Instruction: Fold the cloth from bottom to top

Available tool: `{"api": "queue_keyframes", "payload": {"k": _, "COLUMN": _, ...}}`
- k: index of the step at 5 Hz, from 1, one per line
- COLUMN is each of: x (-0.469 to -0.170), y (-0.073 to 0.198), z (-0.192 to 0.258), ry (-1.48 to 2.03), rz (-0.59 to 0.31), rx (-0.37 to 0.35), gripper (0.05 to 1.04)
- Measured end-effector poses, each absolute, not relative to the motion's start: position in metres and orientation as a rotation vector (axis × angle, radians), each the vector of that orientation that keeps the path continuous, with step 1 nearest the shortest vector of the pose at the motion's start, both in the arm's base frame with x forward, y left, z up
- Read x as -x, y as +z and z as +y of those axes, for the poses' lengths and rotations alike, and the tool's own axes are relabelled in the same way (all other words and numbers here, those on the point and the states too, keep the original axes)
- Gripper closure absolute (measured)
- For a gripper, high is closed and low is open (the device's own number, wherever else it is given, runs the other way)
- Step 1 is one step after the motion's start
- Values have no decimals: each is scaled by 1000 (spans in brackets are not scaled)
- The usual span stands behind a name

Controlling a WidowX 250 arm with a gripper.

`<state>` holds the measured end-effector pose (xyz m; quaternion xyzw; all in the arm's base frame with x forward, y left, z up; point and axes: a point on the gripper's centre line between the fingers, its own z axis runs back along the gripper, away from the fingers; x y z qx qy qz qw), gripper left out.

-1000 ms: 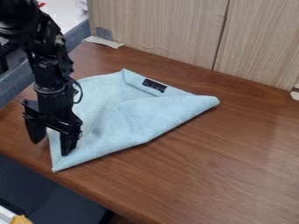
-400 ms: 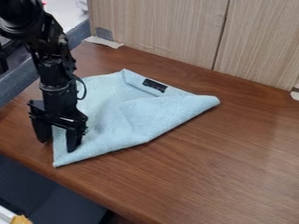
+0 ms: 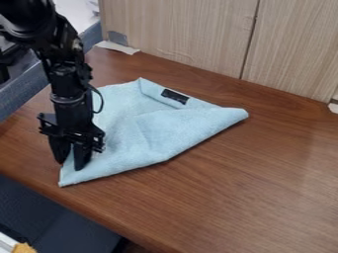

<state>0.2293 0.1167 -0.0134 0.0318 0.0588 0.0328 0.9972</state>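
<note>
Two pale wood-grain panels, one to the left (image 3: 178,34) and one to the right (image 3: 297,54), stand upright along the back of the brown wooden table (image 3: 237,197) we look down on, with a dark seam between them. Near the foot of the left panel we see a small grey patch (image 3: 118,38) and, just below it, a whitish strip (image 3: 117,47); another pale scrap (image 3: 333,107) sits at the right edge of our view. Light catches the wood grain on the right of the tabletop.

Beyond the table's left side runs a blue-grey band (image 3: 23,94), with a bright white area (image 3: 76,12) behind it. Past the near edge, at lower left, we have a dark, blue-grey surface (image 3: 39,212) and a bit of something yellow (image 3: 23,248) in the corner.

The light blue cloth (image 3: 158,131) lies partly folded on the left and middle of the table, a black tag (image 3: 175,96) near its far edge. The black arm (image 3: 66,74) comes in from the upper left, its gripper (image 3: 70,165) hanging down at the cloth's near left corner. We see its jaws slightly apart, a narrow gap between them.
</note>
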Motion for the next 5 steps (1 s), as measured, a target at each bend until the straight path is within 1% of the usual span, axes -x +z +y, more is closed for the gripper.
{"api": "queue_keyframes", "payload": {"k": 1, "x": -229, "y": -12, "z": 114, "ry": 39, "rz": 114, "rx": -47, "gripper": 862}}
{"api": "queue_keyframes", "payload": {"k": 2, "x": -226, "y": -10, "z": 112, "ry": 20, "rz": 129, "rx": -39, "gripper": 1001}}
{"api": "queue_keyframes", "payload": {"k": 3, "x": -229, "y": 7, "z": 110, "ry": 11, "rz": 93, "rx": -32, "gripper": 1027}}
{"api": "queue_keyframes", "payload": {"k": 4, "x": -232, "y": 23, "z": 99, "ry": -8, "rz": 65, "rx": -15, "gripper": 1029}}
{"api": "queue_keyframes", "payload": {"k": 5, "x": -243, "y": 41, "z": 89, "ry": -23, "rz": 19, "rx": -16, "gripper": 1029}}
